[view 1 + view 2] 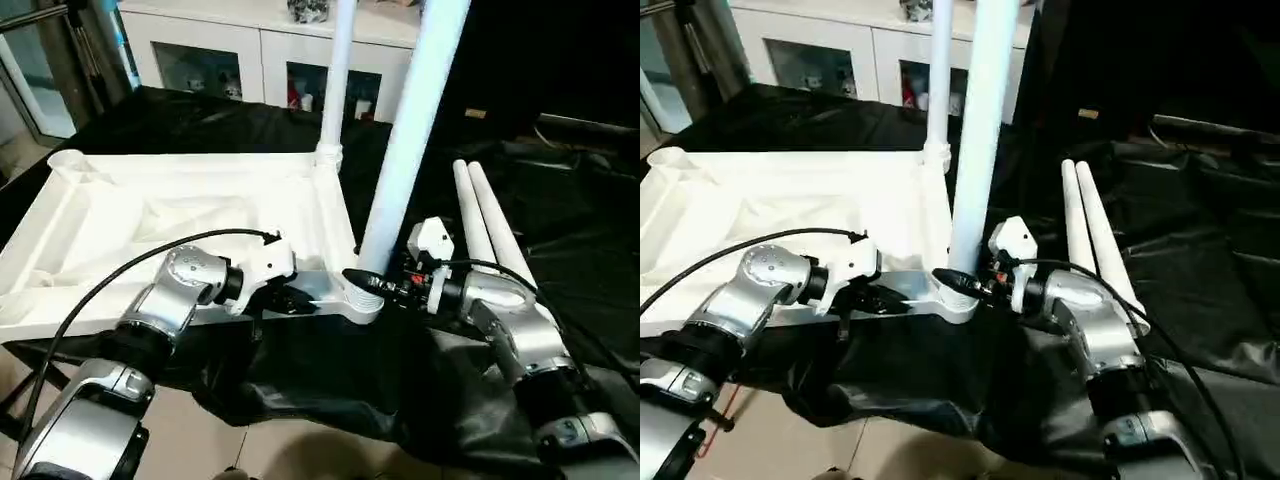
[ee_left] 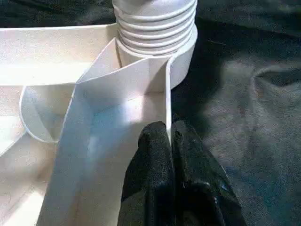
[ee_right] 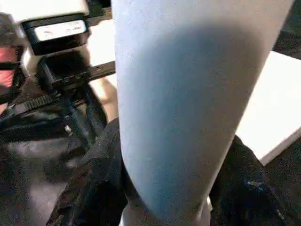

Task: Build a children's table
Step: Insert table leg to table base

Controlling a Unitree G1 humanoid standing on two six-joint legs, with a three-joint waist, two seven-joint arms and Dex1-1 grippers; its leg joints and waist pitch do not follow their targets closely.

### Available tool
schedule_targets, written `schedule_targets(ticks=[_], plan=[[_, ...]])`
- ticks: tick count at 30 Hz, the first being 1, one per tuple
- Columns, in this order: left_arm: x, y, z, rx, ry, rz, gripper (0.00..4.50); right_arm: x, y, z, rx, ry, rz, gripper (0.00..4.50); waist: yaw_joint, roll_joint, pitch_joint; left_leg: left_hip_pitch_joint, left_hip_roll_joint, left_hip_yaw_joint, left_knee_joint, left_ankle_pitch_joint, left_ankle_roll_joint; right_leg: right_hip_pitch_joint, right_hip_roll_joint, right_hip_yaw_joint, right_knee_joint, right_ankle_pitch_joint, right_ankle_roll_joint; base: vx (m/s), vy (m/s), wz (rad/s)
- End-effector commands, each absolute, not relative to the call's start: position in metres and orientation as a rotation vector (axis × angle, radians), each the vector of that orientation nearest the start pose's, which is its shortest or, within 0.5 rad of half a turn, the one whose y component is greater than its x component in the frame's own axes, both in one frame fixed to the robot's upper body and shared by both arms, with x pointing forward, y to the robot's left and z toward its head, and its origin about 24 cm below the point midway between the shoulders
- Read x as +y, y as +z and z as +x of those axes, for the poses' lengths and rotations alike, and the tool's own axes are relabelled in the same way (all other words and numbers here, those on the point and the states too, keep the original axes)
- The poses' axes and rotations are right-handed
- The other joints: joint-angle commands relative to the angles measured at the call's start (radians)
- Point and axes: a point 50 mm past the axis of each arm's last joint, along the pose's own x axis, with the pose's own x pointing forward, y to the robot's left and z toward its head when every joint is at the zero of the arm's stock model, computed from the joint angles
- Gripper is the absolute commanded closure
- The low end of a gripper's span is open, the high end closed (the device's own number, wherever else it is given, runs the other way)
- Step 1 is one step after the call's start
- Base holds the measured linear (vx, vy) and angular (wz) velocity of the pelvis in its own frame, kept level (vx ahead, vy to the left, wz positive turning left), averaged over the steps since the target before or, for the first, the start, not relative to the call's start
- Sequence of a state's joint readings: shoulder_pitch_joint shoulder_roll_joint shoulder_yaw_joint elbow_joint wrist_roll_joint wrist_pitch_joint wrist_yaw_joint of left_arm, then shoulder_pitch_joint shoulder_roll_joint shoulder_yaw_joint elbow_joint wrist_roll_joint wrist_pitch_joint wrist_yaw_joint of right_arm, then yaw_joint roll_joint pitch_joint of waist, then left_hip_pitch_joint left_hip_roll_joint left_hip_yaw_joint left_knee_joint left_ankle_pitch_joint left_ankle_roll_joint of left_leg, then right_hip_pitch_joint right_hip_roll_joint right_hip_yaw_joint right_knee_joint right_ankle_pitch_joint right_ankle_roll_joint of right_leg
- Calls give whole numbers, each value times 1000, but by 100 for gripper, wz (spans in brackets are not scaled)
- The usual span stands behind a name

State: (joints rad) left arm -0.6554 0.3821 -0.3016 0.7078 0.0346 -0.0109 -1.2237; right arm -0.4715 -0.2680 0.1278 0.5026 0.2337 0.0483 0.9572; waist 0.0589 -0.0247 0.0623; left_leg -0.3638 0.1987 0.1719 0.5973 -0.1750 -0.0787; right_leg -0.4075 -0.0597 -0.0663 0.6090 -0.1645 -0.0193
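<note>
The white tabletop (image 1: pixel 150 215) lies ribbed side up on black cloth. One white leg (image 1: pixel 335 80) stands upright in its far right corner socket. A second leg (image 1: pixel 410 130) stands in the near right corner socket (image 1: pixel 362 303), tilted slightly, and my right gripper (image 1: pixel 372 283) is shut around its base. In the right wrist view that leg (image 3: pixel 188 94) sits between the two black fingers (image 3: pixel 94 188). My left gripper (image 1: pixel 290 298) is shut on the tabletop's near rim, beside that socket; its fingers (image 2: pixel 155 155) pinch the thin wall. Two loose legs (image 1: pixel 490 225) lie side by side to the right.
A white glass-fronted cabinet (image 1: pixel 260 60) stands behind the work surface. Black cloth (image 1: pixel 560 200) covers the surface and hangs over its near edge above the tiled floor (image 1: pixel 300 450). Cables run from both wrists.
</note>
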Motion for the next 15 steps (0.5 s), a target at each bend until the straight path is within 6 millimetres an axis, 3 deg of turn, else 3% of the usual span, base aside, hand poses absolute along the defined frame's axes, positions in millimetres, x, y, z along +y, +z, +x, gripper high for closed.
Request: schedule_targets(ticks=[1,3,6,8,13,15], plan=[[126,76,338,333,-1316,437,450,-140,20,315,317,851,-58,262,-1,4,-62,13,27,-11,-76,-313,9,40,-82,43,-100,-488,-150,0,0,0],[121,77,342,333,-1278,422,450,-139,18,320,315,767,-47,262,-9,2,-60,15,24,-16,-74,-338,-2,39,-85,36,-110,-570,-122,0,0,0],[115,78,349,332,-1204,423,450,-135,15,325,321,683,-26,262,-12,4,-58,22,21,-15,-71,-351,0,29,-82,35,-119,-600,-109,0,0,0],[112,79,353,331,-1168,425,450,-133,14,327,323,649,-19,262,-12,3,-58,19,20,-15,-71,-350,10,31,-82,33,-125,-613,-100,0,0,0],[83,83,375,361,-881,347,450,-103,10,342,368,479,46,262,-14,9,-62,27,22,-16,-71,-364,0,28,-78,27,-123,-558,-126,0,0,0],[77,83,376,363,-864,339,450,-96,10,342,378,476,53,262,-13,9,-62,18,24,-18,-76,-355,6,37,-80,27,-118,-513,-140,0,0,0]])
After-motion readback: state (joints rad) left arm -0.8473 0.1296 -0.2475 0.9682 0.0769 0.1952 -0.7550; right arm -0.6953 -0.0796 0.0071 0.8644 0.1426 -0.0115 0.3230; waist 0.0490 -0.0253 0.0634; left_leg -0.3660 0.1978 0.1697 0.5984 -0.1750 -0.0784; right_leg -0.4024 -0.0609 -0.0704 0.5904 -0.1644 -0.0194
